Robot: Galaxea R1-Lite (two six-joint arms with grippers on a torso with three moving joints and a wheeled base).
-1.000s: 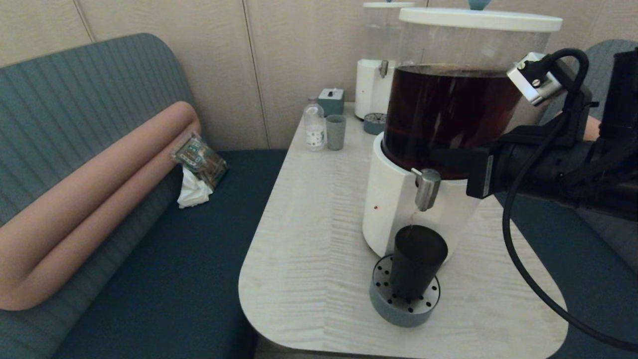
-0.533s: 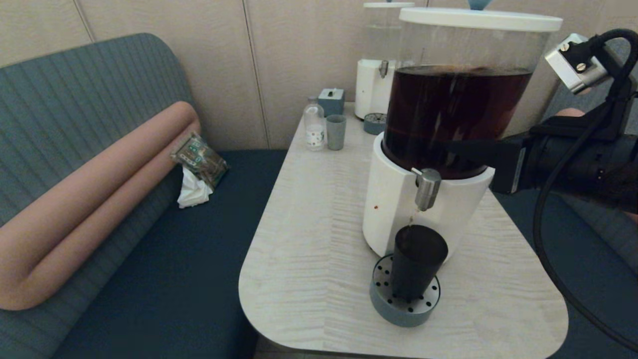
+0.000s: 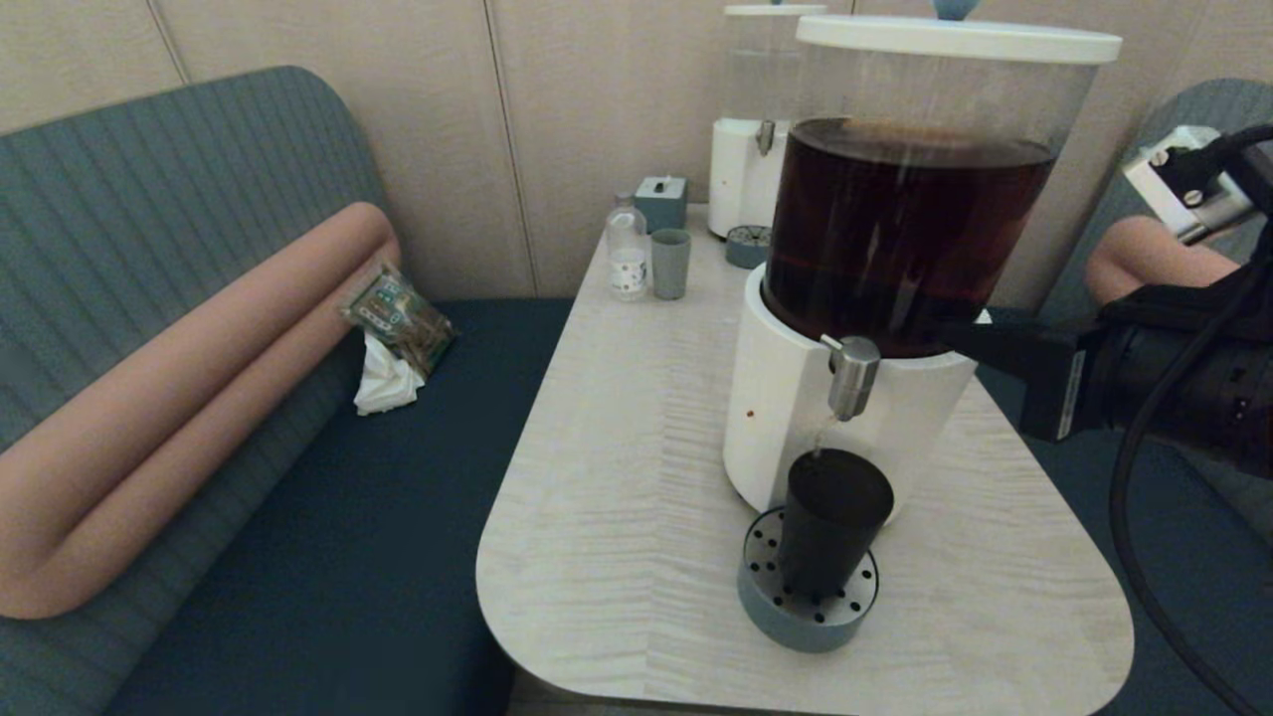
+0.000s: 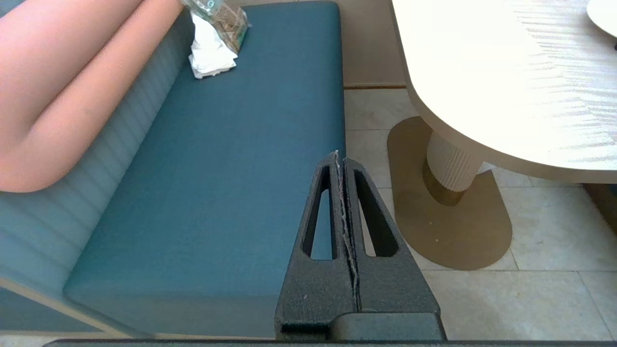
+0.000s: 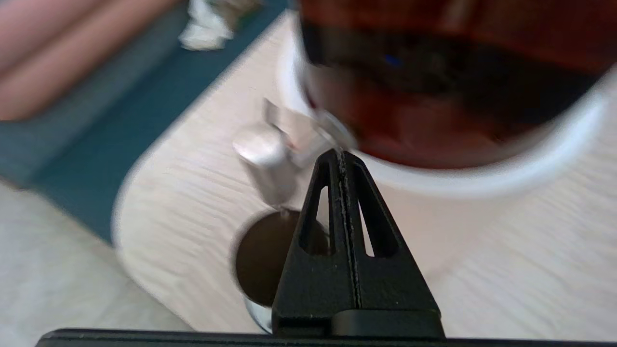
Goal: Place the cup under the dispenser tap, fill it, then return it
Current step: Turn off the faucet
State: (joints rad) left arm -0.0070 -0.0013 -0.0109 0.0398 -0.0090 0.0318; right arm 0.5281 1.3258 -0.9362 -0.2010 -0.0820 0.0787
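Filling is the step in hand, as we judge it: the cup [image 3: 831,532] stands upright on the round grey drip tray [image 3: 766,609], near the front edge of the desk [image 3: 617,517], directly under the dispenser tap [image 3: 852,376], and a thin stream of brown liquid runs from the spout into its mouth. Nothing grips the cup. Our right gripper [image 5: 341,156] hangs in the air on the right side of the big dispenser [image 3: 796,398], level with the top of its white base; its 2 jaws are pressed together and hold nothing. From the right wrist view the tap [image 5: 262,156] lies just left of the tip, and the cup's dark mouth [image 5: 262,255] to the left and below it. Our left gripper [image 4: 337,159] is parked low, off the desk's left edge over the blue bench seat [image 4: 217,168], jaws also closed and empty.

Next, we reckon, the flow must be stopped before the cup overfills. The right jaws must then open wide, come down around the cup's tapered wall, and lift it level so nothing spills on the way back.
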